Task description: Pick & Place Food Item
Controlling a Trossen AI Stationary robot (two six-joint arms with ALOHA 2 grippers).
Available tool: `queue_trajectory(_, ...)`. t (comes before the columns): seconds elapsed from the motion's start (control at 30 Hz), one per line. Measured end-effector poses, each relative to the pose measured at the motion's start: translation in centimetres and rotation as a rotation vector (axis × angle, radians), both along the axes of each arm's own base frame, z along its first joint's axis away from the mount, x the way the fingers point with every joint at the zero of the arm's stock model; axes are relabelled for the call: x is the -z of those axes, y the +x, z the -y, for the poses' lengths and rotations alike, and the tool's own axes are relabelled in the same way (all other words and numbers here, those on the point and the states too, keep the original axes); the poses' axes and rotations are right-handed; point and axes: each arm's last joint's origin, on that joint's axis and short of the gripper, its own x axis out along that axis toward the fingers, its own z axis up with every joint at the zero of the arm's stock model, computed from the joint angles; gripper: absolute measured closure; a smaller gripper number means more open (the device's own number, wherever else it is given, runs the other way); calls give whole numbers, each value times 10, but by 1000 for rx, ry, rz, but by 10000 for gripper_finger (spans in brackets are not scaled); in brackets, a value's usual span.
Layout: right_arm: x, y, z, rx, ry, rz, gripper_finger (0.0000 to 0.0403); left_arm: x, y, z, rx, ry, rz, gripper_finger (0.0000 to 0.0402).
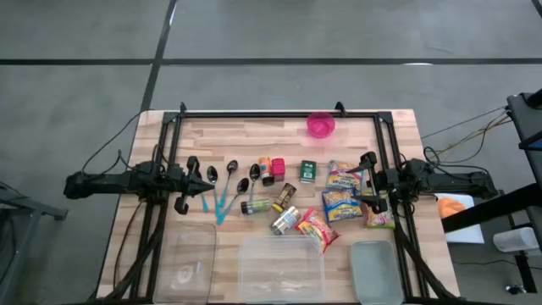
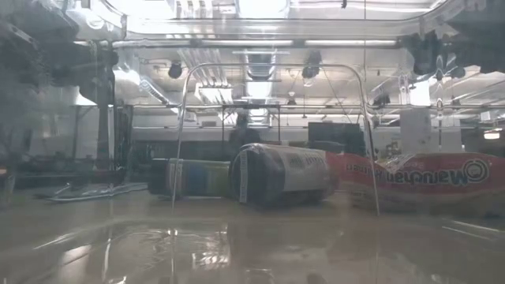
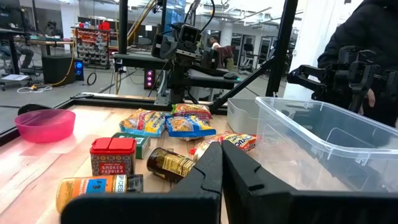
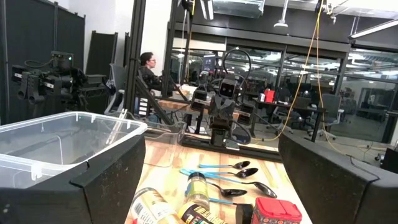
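I judge this the opening step, nothing yet picked: my right gripper hangs with its fingers spread wide and empty near the right edge of the wooden table, while my left gripper, pinched shut on nothing, waits near the left edge. The food packets lie just beside and partly under my right gripper, between it and the spice jars. My next move, as I judge it, calls for lowering onto one packet, closing on it, and carrying it to the clear plastic bin at the front edge.
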Motion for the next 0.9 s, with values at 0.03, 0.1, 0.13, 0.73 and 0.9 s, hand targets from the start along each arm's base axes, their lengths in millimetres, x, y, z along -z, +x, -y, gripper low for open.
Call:
queue_trajectory(0.03,0,0,0,0,0,0,37,0,0,0,0,0,0,401)
queue_trajectory(0.1,0,0,0,0,0,0,37,0,0,0,0,0,0,401)
queue_trajectory(0.13,0,0,0,0,0,0,37,0,0,0,0,0,0,401)
queue_trajectory(0.73,0,0,0,0,-1,5,37,0,0,0,0,0,0,401)
queue_trajectory(0.9,-1,0,0,-28,128,-7,37,0,0,0,0,0,0,401)
